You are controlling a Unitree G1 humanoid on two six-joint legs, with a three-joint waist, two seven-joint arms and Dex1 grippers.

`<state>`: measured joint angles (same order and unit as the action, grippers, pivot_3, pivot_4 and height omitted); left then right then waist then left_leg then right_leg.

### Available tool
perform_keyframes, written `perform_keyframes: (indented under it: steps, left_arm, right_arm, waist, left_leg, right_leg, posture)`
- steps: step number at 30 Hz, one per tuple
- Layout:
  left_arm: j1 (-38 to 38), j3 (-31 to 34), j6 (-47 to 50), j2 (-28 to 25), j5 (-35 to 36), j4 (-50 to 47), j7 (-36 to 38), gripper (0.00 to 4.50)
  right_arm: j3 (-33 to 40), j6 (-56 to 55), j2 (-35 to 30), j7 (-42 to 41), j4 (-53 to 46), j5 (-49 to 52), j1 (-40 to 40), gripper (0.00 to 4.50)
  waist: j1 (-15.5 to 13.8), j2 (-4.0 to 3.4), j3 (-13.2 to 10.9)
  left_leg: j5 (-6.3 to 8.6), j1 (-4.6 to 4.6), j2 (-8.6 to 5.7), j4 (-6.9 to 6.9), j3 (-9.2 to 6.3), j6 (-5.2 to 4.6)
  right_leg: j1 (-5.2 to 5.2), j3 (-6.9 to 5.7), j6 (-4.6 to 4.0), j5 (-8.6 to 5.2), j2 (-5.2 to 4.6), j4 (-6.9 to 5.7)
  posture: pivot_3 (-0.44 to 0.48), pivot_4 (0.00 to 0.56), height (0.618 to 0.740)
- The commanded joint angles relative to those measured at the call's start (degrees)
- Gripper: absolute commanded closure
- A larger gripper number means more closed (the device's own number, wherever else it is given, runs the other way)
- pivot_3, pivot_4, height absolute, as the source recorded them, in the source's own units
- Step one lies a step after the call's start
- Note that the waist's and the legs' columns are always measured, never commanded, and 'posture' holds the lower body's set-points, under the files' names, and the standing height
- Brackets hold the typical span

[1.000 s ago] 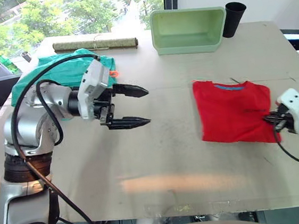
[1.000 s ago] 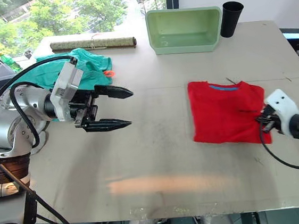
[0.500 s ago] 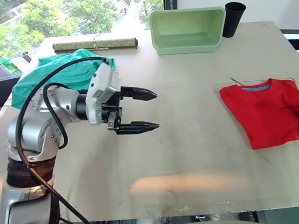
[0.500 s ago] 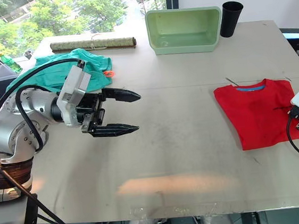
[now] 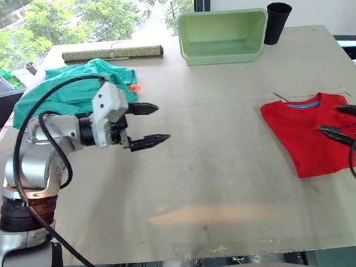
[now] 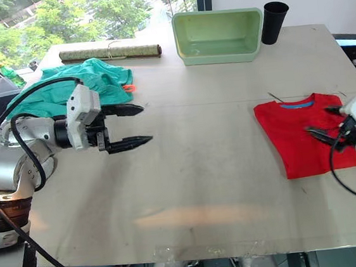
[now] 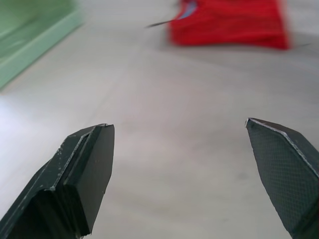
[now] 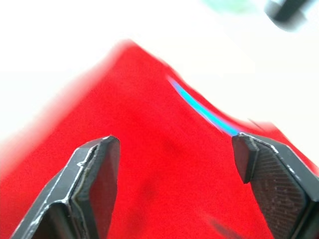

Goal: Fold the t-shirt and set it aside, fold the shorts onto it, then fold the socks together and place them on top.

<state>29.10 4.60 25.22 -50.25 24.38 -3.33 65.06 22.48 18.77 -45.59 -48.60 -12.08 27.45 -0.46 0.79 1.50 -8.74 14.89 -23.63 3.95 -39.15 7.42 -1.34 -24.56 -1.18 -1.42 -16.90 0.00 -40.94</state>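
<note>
While the shorts (image 5: 74,87) lie bunched just behind the left gripper (image 5: 146,124), that gripper hangs over bare table (image 5: 220,167) with jaws wide apart, holding nothing and touching nothing. Ahead of it, across open tabletop, sits the folded shirt (image 5: 318,131). Beyond both grippers, at the far edge, stand a green bin (image 5: 224,36), a black cup (image 5: 277,22) and a rolled mat (image 5: 112,52). No socks can be made out.

Risks, as judged:
- A grab at one layer of the crumpled shorts would drag them out twisted, and the fold would go crooked
- Shorts swung across low could catch the shirt and pull its fold open
- The shirt lies close to the table's right edge; a push from the right gripper could slide it off

Right gripper (image 6: 325,123): jaws well open, empty, hovering just over the shirt's right half. In the right wrist view both fingers (image 8: 92,174) frame red cloth with the blue neck tag (image 8: 199,107) ahead. There is no contact with the fabric. The shirt step appears done; the shorts are next
</note>
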Motion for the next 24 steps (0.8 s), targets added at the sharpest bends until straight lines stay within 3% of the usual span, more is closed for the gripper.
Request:
perform_keyframes:
  steps: [1, 8, 12, 16, 24]
  left_arm:
    - [0.15, 3.26, -7.03, 0.39, -4.91, 7.62, -5.47, 0.00]
    - [7.07, 4.50, -20.13, 1.11, -15.66, 28.78, -21.61, 0.00]
    - [10.33, 4.77, -24.94, 0.66, -18.62, 37.36, -27.41, 0.00]
    - [13.10, 3.85, -29.56, 1.49, -20.47, 43.79, -29.14, 0.00]
    - [29.05, -3.86, -40.96, 6.41, -29.34, 66.24, -29.90, 0.00]
  right_arm:
    - [0.20, 2.92, 3.64, 2.04, -10.72, 7.53, 0.19, 0.61]
    - [-6.65, 4.52, 13.39, 5.73, -20.09, 14.89, -1.24, 0.61]
    - [-10.02, 5.62, 15.62, 7.76, -23.02, 16.12, -2.00, 0.61]
    - [-11.16, 6.37, 15.69, 7.71, -23.60, 18.40, -3.31, 0.61]
    - [-11.61, 6.34, 14.69, 6.46, -21.58, 18.31, -5.07, 0.61]
  waist:
    - [-0.01, 0.00, 0.00]
    - [-0.19, 0.08, -0.01]
    - [-0.16, 0.11, 0.00]
    - [-0.13, 0.12, 0.00]
    - [-0.71, 0.33, 0.07]
  left_leg:
    - [0.00, 0.00, 0.00, 0.01, 0.00, 0.00]
    - [0.01, -0.07, -0.01, -0.01, -0.04, -0.02]
    - [0.01, -0.07, -0.01, -0.02, -0.03, -0.02]
    - [0.01, -0.07, -0.01, -0.02, -0.02, -0.02]
    - [0.02, -0.15, -0.06, -0.07, -0.02, -0.03]
  right_leg:
    - [0.00, 0.00, 0.00, 0.00, 0.00, 0.00]
    - [-0.02, -0.11, -0.01, 0.01, -0.03, 0.02]
    - [-0.02, -0.12, -0.02, 0.01, -0.06, 0.02]
    - [-0.02, -0.14, -0.02, 0.01, -0.07, 0.03]
    - [-0.01, -0.40, -0.02, 0.02, -0.14, 0.03]
  posture:
    - [0.000, 0.150, 0.735]
    - [0.000, 0.150, 0.735]
    - [0.000, 0.150, 0.735]
    - [0.000, 0.150, 0.735]
    - [0.000, 0.150, 0.735]
